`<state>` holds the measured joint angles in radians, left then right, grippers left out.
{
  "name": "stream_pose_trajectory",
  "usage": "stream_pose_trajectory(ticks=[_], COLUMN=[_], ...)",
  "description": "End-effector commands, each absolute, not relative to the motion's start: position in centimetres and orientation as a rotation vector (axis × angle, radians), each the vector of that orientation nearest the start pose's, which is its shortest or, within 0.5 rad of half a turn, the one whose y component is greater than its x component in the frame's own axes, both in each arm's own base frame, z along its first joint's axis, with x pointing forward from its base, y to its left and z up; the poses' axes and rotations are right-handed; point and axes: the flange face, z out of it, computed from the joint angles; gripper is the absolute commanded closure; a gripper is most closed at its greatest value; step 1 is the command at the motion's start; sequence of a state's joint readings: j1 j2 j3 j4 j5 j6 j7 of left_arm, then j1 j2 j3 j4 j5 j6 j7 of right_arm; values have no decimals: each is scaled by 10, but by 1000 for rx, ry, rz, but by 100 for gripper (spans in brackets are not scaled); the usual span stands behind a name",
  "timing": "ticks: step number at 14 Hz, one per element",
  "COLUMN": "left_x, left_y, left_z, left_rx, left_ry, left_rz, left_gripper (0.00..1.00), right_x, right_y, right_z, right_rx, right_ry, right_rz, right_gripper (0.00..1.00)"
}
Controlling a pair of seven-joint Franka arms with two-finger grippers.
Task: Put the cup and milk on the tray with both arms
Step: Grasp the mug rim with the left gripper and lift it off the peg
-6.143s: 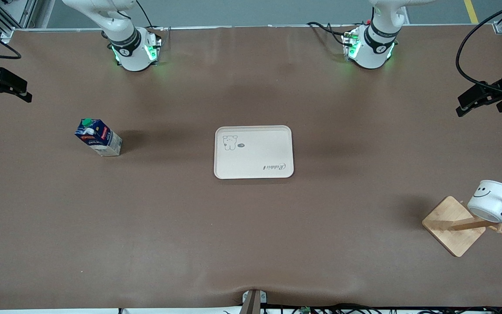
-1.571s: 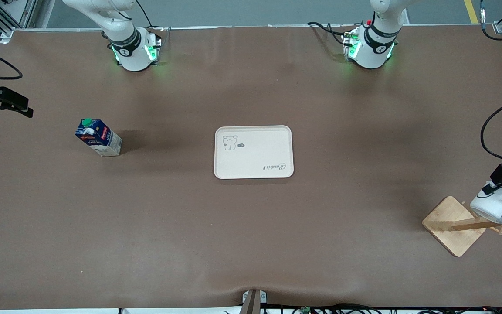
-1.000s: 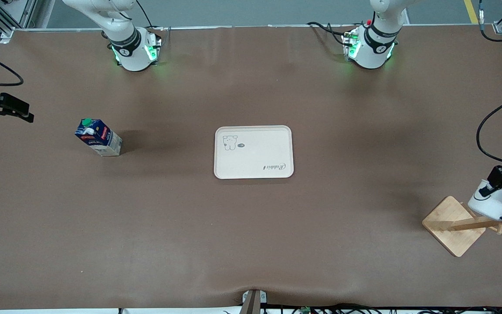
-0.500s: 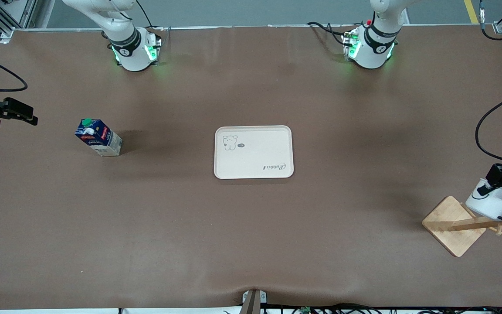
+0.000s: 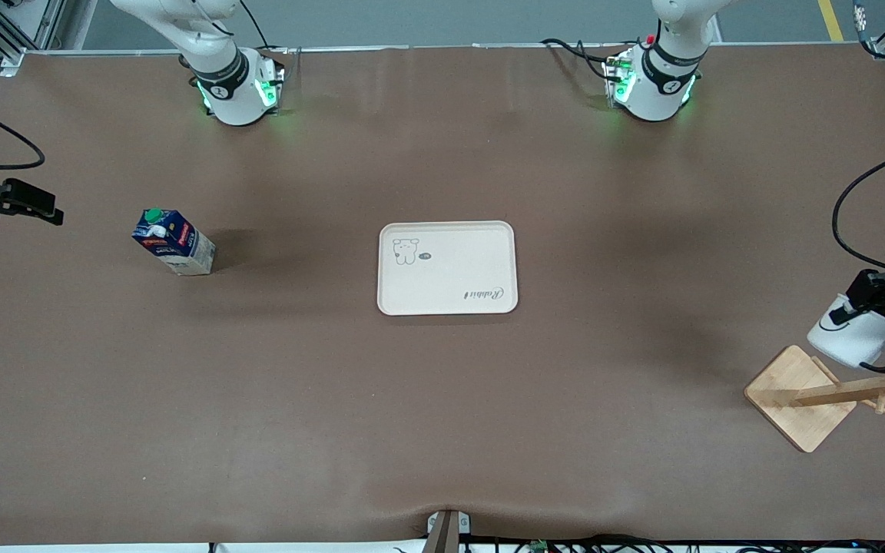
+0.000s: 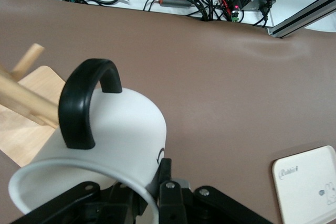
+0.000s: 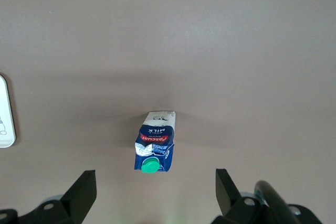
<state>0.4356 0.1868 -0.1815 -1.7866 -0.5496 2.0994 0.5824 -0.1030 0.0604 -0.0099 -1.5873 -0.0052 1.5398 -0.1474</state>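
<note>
Clamped on the rim of the cup (image 5: 851,338), the left gripper (image 5: 879,301) holds it tilted in the air over the wooden rack (image 5: 803,395) at the left arm's end of the table (black handle just above the rack's pegs). Jaws spread wide, the right gripper (image 5: 26,206) hangs over the right arm's end of the table, near the upright milk (image 5: 174,243). Between them lies the tray (image 5: 447,268), mid-table with nothing on it.
</note>
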Motion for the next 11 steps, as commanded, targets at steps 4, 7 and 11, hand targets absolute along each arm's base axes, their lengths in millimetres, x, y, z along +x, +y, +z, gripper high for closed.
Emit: stream_pose_trajectory(ticks=[4, 7, 11], left_x=[598, 600, 603], left_y=[96, 69, 32], left_z=[502, 507, 507], left_rx=[-3483, -3472, -3461], left_ry=[48, 12, -12], left_rz=[-434, -379, -321], left_gripper=[100, 100, 100], right_x=[574, 581, 586], right_y=[-70, -79, -99], right_z=[578, 567, 558], right_rx=[-3142, -3134, -3128], right_ry=[-66, -47, 9], right_rz=[164, 162, 139], right_gripper=[0, 0, 0])
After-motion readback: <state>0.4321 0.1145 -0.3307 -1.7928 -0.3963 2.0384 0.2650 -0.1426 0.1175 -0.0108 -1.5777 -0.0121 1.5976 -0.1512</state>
